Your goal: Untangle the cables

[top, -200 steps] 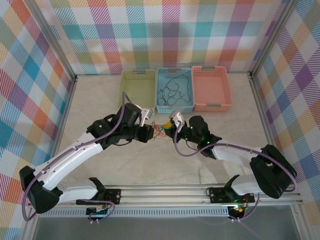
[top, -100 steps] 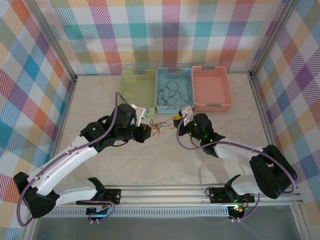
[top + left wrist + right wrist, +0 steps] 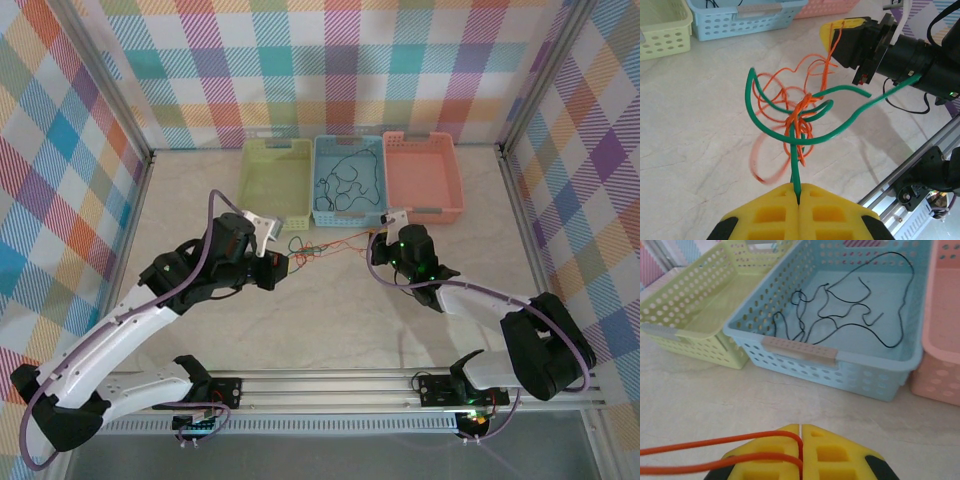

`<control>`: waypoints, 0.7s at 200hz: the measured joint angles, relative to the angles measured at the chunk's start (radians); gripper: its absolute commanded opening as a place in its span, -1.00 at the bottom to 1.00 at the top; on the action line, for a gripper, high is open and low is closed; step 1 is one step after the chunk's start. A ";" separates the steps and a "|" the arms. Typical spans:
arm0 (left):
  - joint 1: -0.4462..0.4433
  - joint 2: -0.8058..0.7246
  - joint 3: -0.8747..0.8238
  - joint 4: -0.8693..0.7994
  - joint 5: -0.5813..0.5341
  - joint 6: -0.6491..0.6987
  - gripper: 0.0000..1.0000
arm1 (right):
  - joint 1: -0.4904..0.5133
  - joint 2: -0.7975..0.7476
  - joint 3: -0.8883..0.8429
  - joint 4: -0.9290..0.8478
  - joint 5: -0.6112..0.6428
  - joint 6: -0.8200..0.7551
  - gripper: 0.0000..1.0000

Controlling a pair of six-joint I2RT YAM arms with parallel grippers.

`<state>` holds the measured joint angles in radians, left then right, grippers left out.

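Gripping green cable (image 3: pixel 840 131) in shut left hand (image 3: pixel 799 192), orange cable (image 3: pixel 715 442) in shut right hand (image 3: pixel 801 432), spread apart to loosen knot (image 3: pixel 799 107).

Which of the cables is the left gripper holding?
The green cable, pinched in the shut left gripper. The orange cable tangled with it runs into the right gripper.

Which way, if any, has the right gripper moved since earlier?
Yes: rightward and toward the baskets. The right gripper was before the middle of the light blue plastic basket; now it sits off the near left corner of the pink plastic basket.
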<state>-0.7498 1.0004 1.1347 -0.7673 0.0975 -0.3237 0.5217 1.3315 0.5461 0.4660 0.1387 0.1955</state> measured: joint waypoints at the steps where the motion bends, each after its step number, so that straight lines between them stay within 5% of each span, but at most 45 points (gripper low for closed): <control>1: 0.000 -0.001 0.000 0.000 -0.001 0.000 -1.00 | -0.001 0.000 0.000 0.000 0.002 0.001 -1.00; 79: 0.003 -0.029 -0.006 -0.044 -0.011 0.003 -1.00 | -0.023 -0.081 -0.030 -0.016 -0.069 0.003 -0.94; 140: 0.003 -0.011 -0.018 -0.042 0.005 0.005 -1.00 | -0.005 -0.122 -0.048 0.079 -0.373 -0.058 0.21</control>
<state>-0.7471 0.9890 1.1172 -0.8089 0.1024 -0.3187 0.5163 1.2091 0.4980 0.5446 -0.2348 0.1379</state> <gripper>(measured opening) 0.053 0.524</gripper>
